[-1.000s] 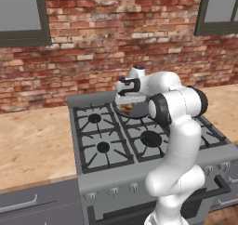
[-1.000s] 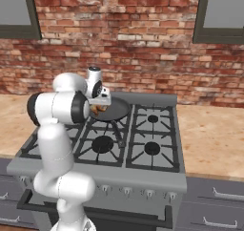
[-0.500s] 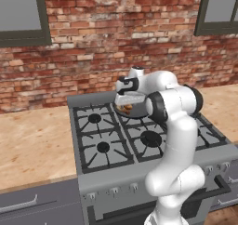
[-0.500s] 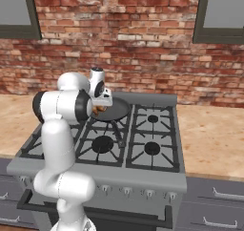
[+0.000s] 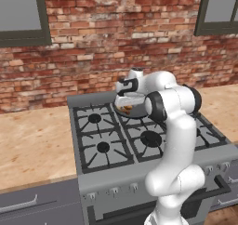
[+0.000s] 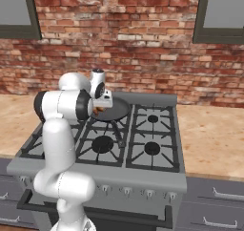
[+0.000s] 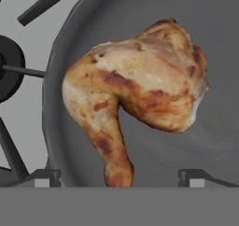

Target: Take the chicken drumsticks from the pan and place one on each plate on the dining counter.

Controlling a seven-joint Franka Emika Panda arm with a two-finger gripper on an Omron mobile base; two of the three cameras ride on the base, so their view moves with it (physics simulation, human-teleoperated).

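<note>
One drumstick (image 7: pixel 135 87) (unlabelled) in pan (image 7: pixel 140 15)

one drumstick (image 7: pixel 135 89) (golden-brown), one pan (image 7: pixel 140 15), six burners (image 6: pixel 102 144)

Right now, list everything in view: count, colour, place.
chicken drumstick: one visible, golden-brown, lying in the pan.
pan: one, dark grey, on the stove's rear burner, handle pointing toward the front.
stove: one, grey, six black grated burners, knobs along the front.
counters: beige wood-grain, either side of the stove.
brick wall: red-brown, behind the stove.
windows: two, dark-framed, upper corners.
claw: one, dark tips apart, either side of the drumstick's narrow end, over the pan.
</note>
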